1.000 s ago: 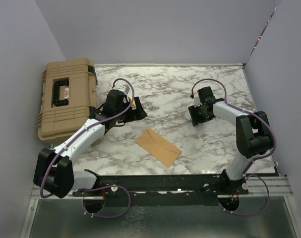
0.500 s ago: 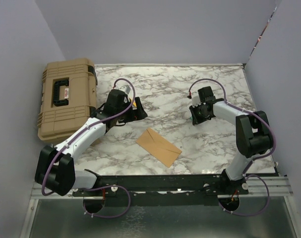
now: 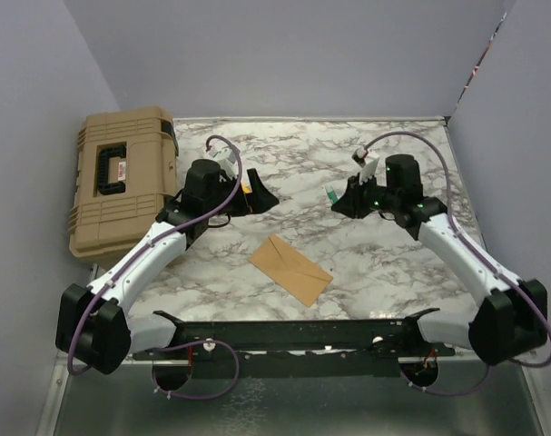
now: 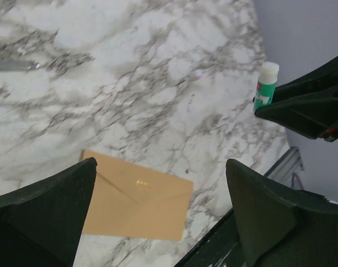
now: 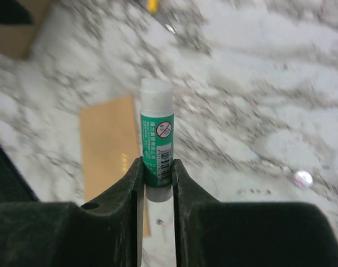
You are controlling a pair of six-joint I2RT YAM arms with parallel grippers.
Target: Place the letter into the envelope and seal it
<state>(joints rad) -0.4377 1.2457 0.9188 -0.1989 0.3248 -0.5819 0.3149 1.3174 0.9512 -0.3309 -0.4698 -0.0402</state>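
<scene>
Right hand [image 5: 157, 165] pinches a green glue stick [image 5: 157, 130]; envelope [image 3: 290, 269] lies flat nearby

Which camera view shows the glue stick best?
The right wrist view: the glue stick stands central and large, clamped in the right pincer. The left wrist view shows it small; the top view, only a green speck.

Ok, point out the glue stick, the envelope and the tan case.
glue stick [image 5: 157, 146], right wrist view, on its green label.
envelope [image 3: 290, 269], top external view, middle of its face.
tan case [image 3: 146, 177], top external view, on its lid right of the handle.
</scene>
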